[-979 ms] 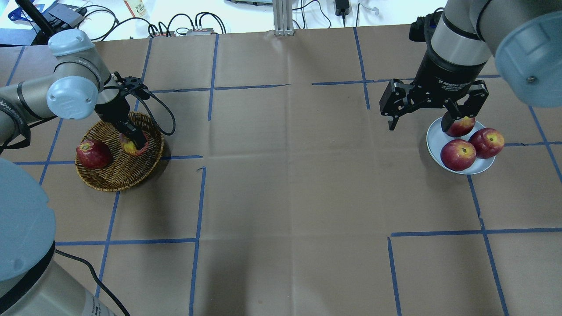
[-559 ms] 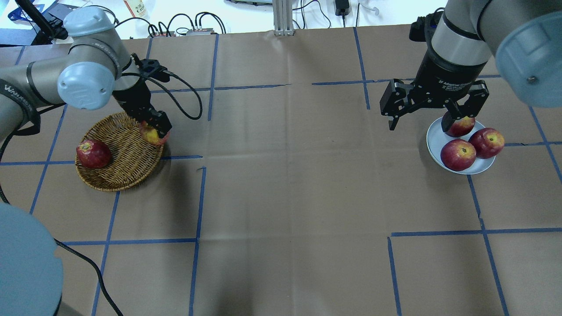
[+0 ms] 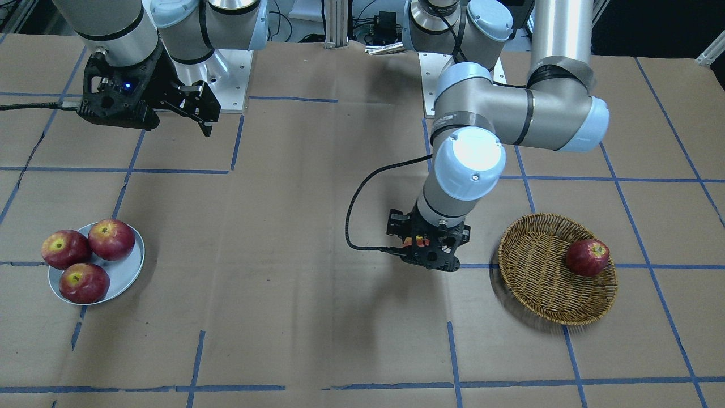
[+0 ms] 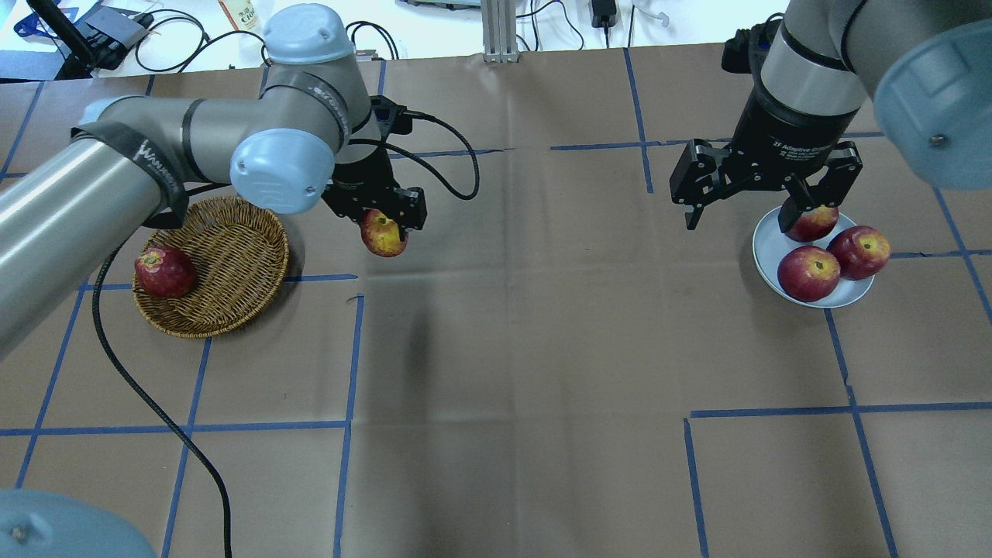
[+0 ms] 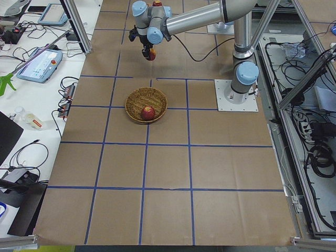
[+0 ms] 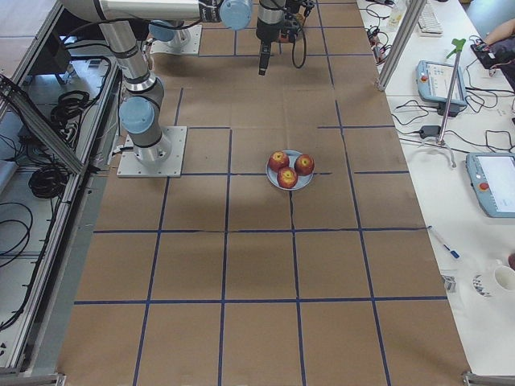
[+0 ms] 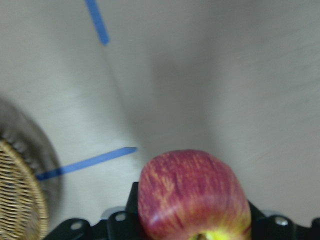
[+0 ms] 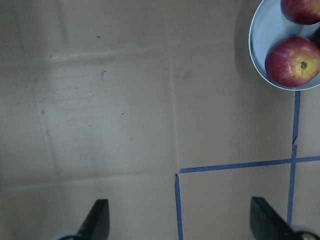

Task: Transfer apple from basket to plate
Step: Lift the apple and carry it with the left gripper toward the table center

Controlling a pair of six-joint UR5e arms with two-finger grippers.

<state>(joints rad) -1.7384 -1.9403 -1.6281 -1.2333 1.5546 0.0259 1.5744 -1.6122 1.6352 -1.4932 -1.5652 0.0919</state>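
Observation:
My left gripper [image 4: 385, 225] is shut on the apple [image 4: 384, 234], red with a broad yellow patch, and holds it in the air to the right of the wicker basket [image 4: 232, 256]. The apple shows at the bottom middle of the left wrist view [image 7: 192, 195]; in the front view only a sliver of it shows in the gripper [image 3: 429, 249]. The basket [image 3: 532, 283] holds one dark red apple [image 4: 164, 272]. The pale blue plate [image 4: 767, 256] at the right holds three red apples. My right gripper [image 4: 763, 198] is open and empty, high beside the plate's far left rim.
Three deep red apples [image 3: 85, 255] crowd the plate [image 3: 126, 272]. Blue tape lines grid the brown paper tabletop. The left arm's black cable [image 4: 155, 418] trails over the table's near left. Cables and gear lie beyond the far edge.
My left gripper has lifted the apple out of the basket and carried it right, past the basket's rim. The right arm has not moved.

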